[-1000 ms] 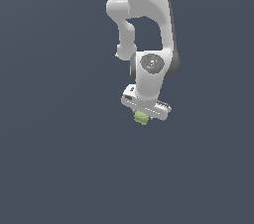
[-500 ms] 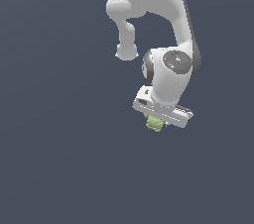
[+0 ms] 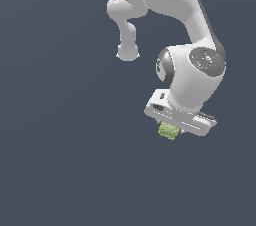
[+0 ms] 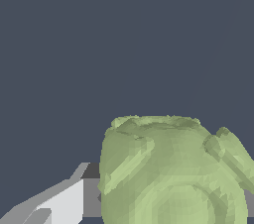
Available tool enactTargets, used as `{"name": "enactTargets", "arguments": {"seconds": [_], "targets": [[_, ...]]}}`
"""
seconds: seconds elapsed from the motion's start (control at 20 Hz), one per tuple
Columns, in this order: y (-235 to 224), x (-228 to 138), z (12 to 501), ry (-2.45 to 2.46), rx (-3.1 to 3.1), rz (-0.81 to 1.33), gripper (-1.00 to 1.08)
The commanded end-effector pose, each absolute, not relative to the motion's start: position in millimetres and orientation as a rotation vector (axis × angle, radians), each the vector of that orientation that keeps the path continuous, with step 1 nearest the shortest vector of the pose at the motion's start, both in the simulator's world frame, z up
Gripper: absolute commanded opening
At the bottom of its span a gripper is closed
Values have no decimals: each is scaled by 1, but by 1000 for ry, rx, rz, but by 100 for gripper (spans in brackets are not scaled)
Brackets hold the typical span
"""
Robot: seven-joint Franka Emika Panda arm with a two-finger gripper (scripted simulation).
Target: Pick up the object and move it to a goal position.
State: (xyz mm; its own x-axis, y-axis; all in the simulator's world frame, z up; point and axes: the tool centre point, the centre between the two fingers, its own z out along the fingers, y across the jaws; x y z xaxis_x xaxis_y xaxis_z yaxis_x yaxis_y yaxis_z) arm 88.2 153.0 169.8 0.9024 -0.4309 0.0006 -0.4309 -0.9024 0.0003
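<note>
Close to the wrist camera, the object (image 4: 173,173), a lumpy, ridged, matte light-green blob, sat clamped in the gripper (image 3: 170,131) beside 1 pale angular finger (image 4: 59,203), tucked under the smooth white gripper bar (image 3: 180,116) of the glossy, rounded arm (image 3: 170,0) against a plain dark-grey backdrop.

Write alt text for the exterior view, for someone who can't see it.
A white robot arm reaches down from the top of the picture, and a small lumpy light-green object sits tucked under its white gripper bar. The background is plain dark blue-grey, with nothing else in sight. The fingers are mostly hidden in this view.
</note>
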Motion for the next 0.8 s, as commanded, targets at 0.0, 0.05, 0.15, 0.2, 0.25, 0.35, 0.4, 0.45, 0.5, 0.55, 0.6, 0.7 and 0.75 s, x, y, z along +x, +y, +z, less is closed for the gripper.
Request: {"name": "enactTargets", "arguments": {"seconds": [0.0, 0.05, 0.15, 0.2, 0.25, 0.35, 0.4, 0.45, 0.5, 0.55, 0.6, 0.7, 0.75], "targets": [[160, 97, 177, -694, 3063, 1, -100], [163, 100, 179, -694, 3063, 1, -100], [168, 107, 184, -694, 3064, 0, -100], [171, 110, 186, -694, 3064, 0, -100], [173, 113, 189, -694, 3064, 0, -100], [178, 118, 193, -694, 3064, 0, -100], [180, 121, 195, -694, 3064, 0, -100], [181, 123, 196, -694, 3064, 0, -100], [183, 125, 198, -694, 3064, 0, -100], [185, 127, 199, -694, 3064, 0, -100], [186, 129, 200, -694, 3064, 0, -100], [188, 132, 202, -694, 3064, 0, -100], [189, 133, 203, -694, 3064, 0, -100]]}}
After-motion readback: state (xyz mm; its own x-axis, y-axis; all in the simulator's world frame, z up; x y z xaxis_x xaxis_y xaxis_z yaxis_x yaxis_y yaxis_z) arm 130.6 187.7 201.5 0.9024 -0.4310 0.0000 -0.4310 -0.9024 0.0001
